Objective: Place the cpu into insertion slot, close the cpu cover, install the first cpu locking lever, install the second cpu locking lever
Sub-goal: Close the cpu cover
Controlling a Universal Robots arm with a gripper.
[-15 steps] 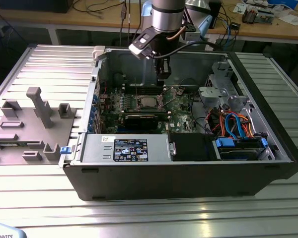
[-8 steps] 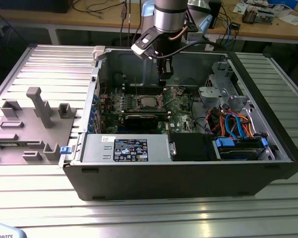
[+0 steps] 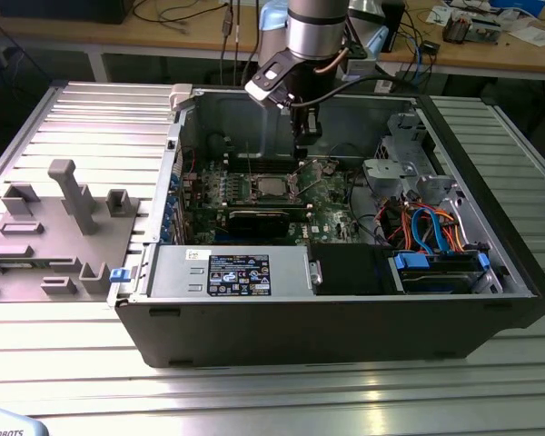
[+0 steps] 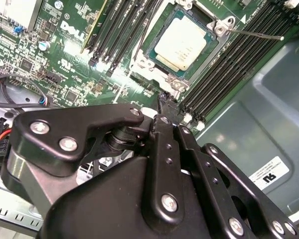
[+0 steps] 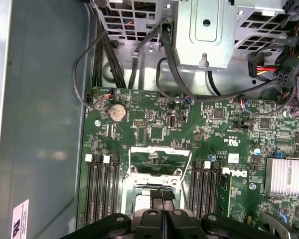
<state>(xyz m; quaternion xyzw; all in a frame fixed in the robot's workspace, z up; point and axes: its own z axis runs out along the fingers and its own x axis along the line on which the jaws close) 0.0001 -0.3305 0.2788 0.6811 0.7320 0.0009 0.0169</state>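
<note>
Silvery metal tops the cpu (image 4: pixel 182 44), which lies flat in the insertion slot (image 4: pixel 148 50). Just above it hangs the gripper (image 5: pixel 163 195), fingers together on nothing. The cpu cover (image 5: pixel 159 155) looks tipped up, with both wire levers (image 4: pixel 254 34) free. I judge the chip light, stiff and fragile underneath, best held by 2 opposite edges.

Silvery-grey cpu (image 4: pixel 182 44) (green board (image 4: pixel 65 69) around)

Exterior high — wrist views near motherboard (image 5: pixel 154 119)
</note>
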